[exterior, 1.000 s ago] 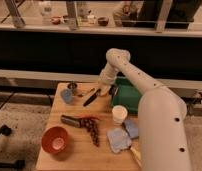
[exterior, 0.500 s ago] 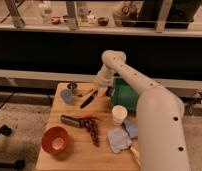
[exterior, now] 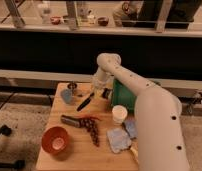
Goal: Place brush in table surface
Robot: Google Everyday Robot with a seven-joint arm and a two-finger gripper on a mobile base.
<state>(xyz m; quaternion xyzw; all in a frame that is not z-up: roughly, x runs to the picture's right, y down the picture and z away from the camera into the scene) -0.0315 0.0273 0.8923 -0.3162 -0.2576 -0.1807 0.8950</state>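
An orange bowl (exterior: 55, 140) is seen at the near left corner of the table surface (exterior: 74, 152). Behind it, a stubby dark grey cylinder (exterior: 70, 119) lies flat, touching a dark reddish bunch (exterior: 91, 128). At the far left edge a small dark cup (exterior: 72, 87) is set beside a bluish-grey item (exterior: 67, 96). The brush (exterior: 85, 101) is held diagonally above the wood, its upper end in the gripper (exterior: 95, 89). The gripper is held low over the far middle of the table; its jaws are closed. A white cup (exterior: 119, 115), blue-grey cloth (exterior: 120, 137) and green tray (exterior: 123, 96) are placed rightward.
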